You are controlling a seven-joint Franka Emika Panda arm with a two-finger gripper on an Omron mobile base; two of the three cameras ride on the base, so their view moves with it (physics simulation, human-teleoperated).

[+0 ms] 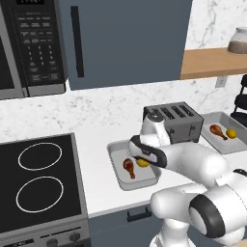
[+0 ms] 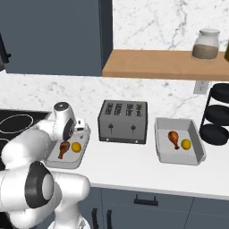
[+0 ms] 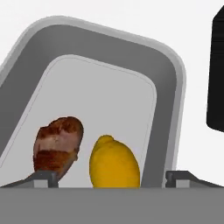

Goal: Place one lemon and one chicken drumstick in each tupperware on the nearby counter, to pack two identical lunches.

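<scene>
1. The claw (image 3: 111,177) stood wide, holding nothing, tips astride the lemon (image 3: 114,162).
2. A drumstick (image 3: 57,146) lay at the lemon's 9 o'clock, both inside the near tray (image 3: 168,105).
3. The far tray (image 2: 179,155), at the toaster's (image 2: 123,121) 3 o'clock, held another pair.

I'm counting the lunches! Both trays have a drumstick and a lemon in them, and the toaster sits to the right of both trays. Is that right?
Not quite. The toaster sits between the two trays, as the right base view shows. The left tupperware holds a chicken drumstick and a lemon; the right tupperware holds a chicken drumstick and a lemon.
</scene>
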